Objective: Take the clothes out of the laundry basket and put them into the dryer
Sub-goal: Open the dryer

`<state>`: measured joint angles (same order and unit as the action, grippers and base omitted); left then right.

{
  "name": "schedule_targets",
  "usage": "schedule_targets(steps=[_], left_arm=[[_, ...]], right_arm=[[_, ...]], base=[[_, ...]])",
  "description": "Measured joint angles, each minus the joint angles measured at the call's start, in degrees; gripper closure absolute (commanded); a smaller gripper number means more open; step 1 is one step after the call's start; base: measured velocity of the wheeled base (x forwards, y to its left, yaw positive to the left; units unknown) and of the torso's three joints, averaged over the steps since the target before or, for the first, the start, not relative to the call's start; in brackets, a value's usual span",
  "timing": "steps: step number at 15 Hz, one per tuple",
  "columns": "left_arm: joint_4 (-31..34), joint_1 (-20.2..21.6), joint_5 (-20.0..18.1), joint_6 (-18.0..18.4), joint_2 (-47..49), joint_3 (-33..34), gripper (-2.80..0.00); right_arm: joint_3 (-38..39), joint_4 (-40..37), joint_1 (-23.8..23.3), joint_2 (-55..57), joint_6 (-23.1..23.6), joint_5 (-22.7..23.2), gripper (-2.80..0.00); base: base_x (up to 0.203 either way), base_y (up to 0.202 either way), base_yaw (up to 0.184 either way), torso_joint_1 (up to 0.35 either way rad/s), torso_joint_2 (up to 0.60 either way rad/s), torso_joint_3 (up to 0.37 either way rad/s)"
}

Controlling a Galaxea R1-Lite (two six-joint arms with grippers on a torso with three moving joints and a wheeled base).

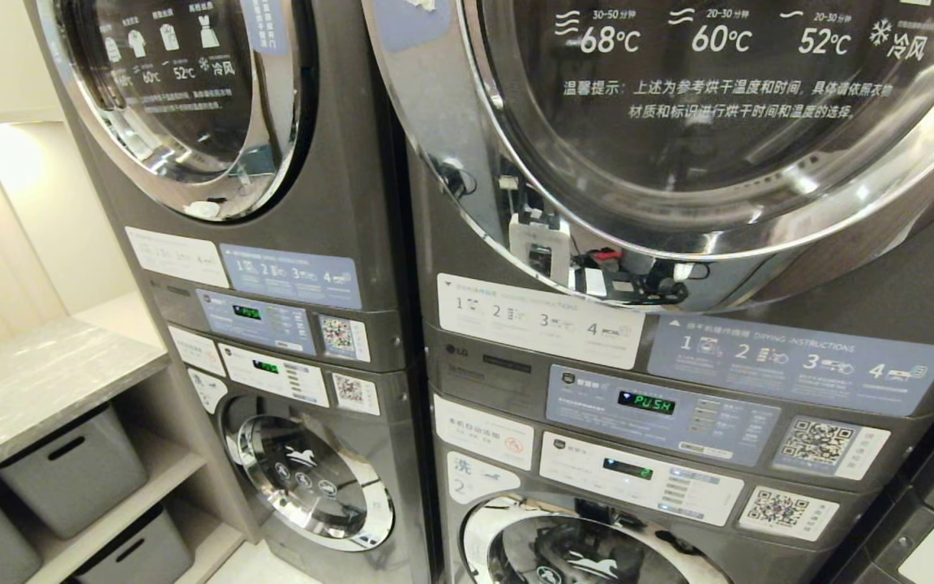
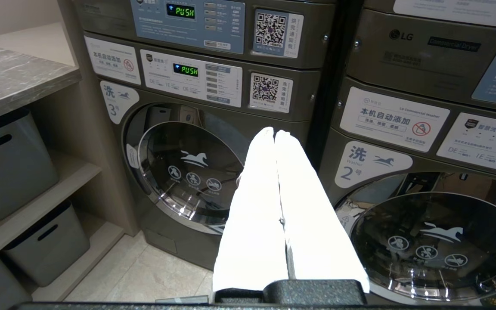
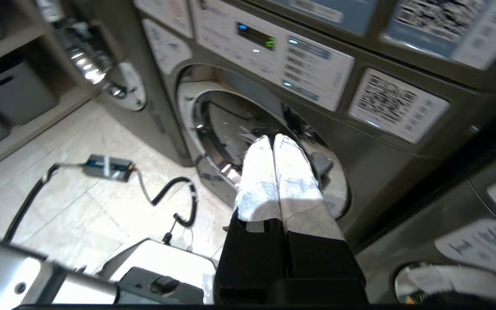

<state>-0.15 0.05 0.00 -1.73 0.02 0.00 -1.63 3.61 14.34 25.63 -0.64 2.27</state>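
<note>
Before the closed dryer (image 1: 678,122) — L fingers (image 2: 252,202) & R fingers (image 3: 258,181) both clenched, nothing held.

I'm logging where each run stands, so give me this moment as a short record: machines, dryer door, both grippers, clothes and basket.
machines: two stacked units side by side, dryers above washers
dryer door: shut, on the unit in front of the robot
left gripper: shut, empty, pointing at the washer door of the left stack
right gripper: shut, empty, before the lower washer door
clothes: none in view
laundry basket: not in view
shelf bins: grey, under the counter at left
floor: black cable beside the machine
</note>
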Motion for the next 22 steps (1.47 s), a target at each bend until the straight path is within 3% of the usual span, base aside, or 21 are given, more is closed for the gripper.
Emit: schedule_targets(steps=[2,5,7,10,22], left_arm=[[-0.01,0.05,0.00,0.00,0.00,0.00,0.00],[-0.01,0.05,0.00,0.02,0.00,0.00,0.00],[-0.01,-0.02,0.00,0.02,0.00,0.00,0.00],[-0.01,0.00,0.00,0.05,0.00,0.00,0.00],[0.06,0.00,0.00,0.00,0.00,0.00,0.00]], right_arm=[[0.64,0.77,-9.39,-1.82,1.83,3.54,0.00],[0.97,0.91,-14.06,-10.51,3.16,4.63,0.00],[0.69,-0.92,-14.50,-17.99,4.19,3.93,0.00],[1.36,-3.82,-14.55,-23.43,6.02,-1.43,0.00],[1.63,-4.13,-14.52,-25.65,7.80,-1.62,0.00]], base=[[0.000,0.000,0.000,0.000,0.00,0.000],[0.000,0.000,0.000,0.000,0.00,0.000],[0.000,0.000,0.000,0.000,0.00,0.000],[0.000,0.000,0.000,0.000,0.00,0.000],[0.000,0.000,0.000,0.000,0.00,0.000]])
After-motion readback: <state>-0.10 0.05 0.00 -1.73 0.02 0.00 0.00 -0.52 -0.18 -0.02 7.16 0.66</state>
